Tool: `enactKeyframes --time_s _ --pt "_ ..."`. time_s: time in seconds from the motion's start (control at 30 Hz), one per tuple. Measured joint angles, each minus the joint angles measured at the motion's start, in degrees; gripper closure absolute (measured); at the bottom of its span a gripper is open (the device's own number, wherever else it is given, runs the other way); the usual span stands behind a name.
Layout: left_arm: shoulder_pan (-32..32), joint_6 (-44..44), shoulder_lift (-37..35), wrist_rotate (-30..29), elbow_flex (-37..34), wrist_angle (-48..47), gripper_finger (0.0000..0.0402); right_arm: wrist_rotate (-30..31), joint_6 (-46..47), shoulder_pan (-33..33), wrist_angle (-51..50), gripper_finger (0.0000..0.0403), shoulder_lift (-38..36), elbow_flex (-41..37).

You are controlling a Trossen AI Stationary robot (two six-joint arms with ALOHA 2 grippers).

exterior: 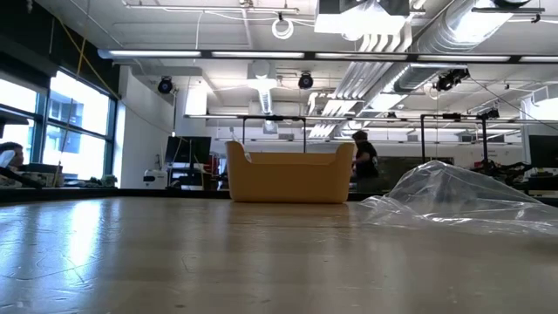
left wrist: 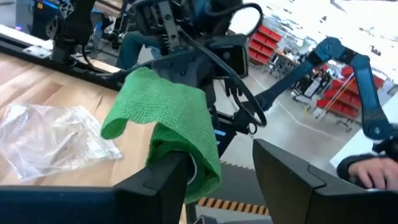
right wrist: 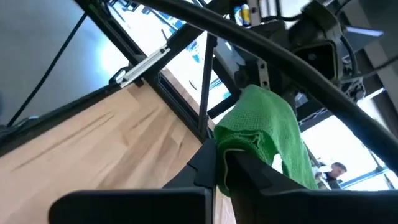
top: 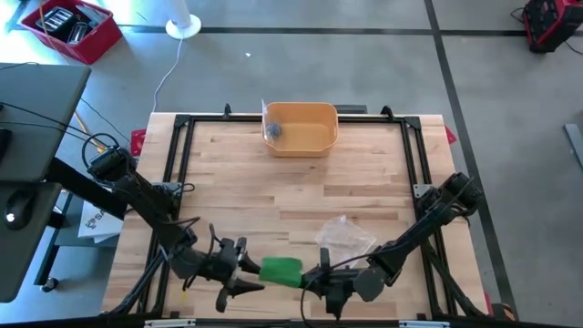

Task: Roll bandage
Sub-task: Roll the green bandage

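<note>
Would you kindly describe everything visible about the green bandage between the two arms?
The green bandage is a soft, woven, crinkled fabric strip, partly bunched and folded, held above the near edge of the wooden table. The right tool is shut on one end. Its other end sits by a finger of the open left tool; contact there is unclear. A loose flap droops sideways.

no readable text, labels, signs
</note>
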Motion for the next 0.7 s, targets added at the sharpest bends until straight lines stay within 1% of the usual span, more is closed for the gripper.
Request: enactKeyframes --time_s 0.1,0.23,0.37,0.57,0.63,0.7 --pt "0.8 -2.4 0.0 0.2 0.0 -0.2 0.0229 0.1 -0.8 0.0 -0.2 0.0387 0.0 0.0" --pt "1.4 -1.2 0.0 0.2 0.0 -0.8 0.0249 0.0 -0.7 0.0 -0.2 0.0383 0.0 0.0" --pt "1.8 1.1 0.0 0.2 0.0 -1.2 0.0292 -0.5 2.3 0.0 -0.2 0.036 0.0 -0.1" --pt "1.8 7.6 0.0 0.4 0.0 -1.3 0.0383 -0.9 7.7 0.2 -0.2 0.0308 0.0 -0.1" --pt "1.8 9.4 0.0 0.4 0.0 -1.5 0.0391 -0.7 9.8 0.3 -0.3 0.0295 0.1 -0.1" --pt "1.8 11.1 0.0 0.2 0.0 -2.2 0.0389 1.4 12.4 0.8 -0.4 0.0285 0.1 -0.1"
